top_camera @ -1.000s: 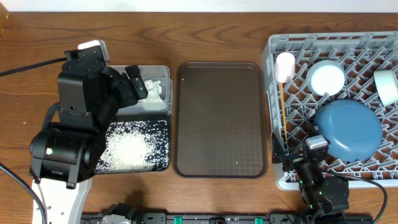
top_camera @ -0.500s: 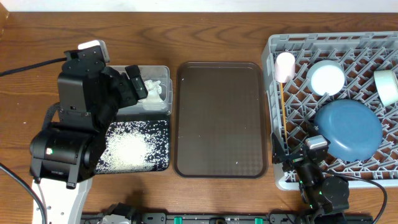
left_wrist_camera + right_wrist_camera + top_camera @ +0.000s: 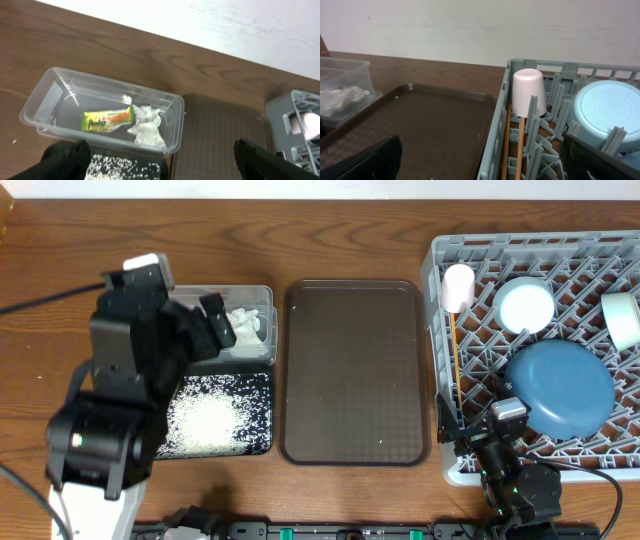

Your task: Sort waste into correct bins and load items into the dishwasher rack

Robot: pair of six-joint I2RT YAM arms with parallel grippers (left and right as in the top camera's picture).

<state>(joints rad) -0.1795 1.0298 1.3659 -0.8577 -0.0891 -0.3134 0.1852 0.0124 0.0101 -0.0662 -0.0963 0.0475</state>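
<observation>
The clear tub [image 3: 272, 310] holds the crumpled white napkin [image 3: 147, 127] and the yellow-green wrapper [image 3: 107, 119]. The black bin [image 3: 262, 380] in front of it holds white rice grains [image 3: 210, 420]. My left gripper [image 3: 165, 167] is open and empty, above the near edge of the tub; in the overhead view [image 3: 218, 320] the arm hides the wrapper. The grey rack [image 3: 440, 260] holds the blue plate [image 3: 560, 388], pink cup [image 3: 458, 285], white bowl [image 3: 526, 304], pale-green bowl [image 3: 625, 318] and chopsticks [image 3: 453, 355]. My right gripper [image 3: 470, 422] is open and empty at the rack's front left corner.
The brown serving tray [image 3: 352, 370] lies between the bins and the rack, with a few specks on it. In the right wrist view the rack wall [image 3: 530, 65] stands right of the tray [image 3: 430, 125]. A cable runs off the table's left side.
My left arm has shifted slightly to the left and back from the tub. The right arm and all objects have stayed in place.
</observation>
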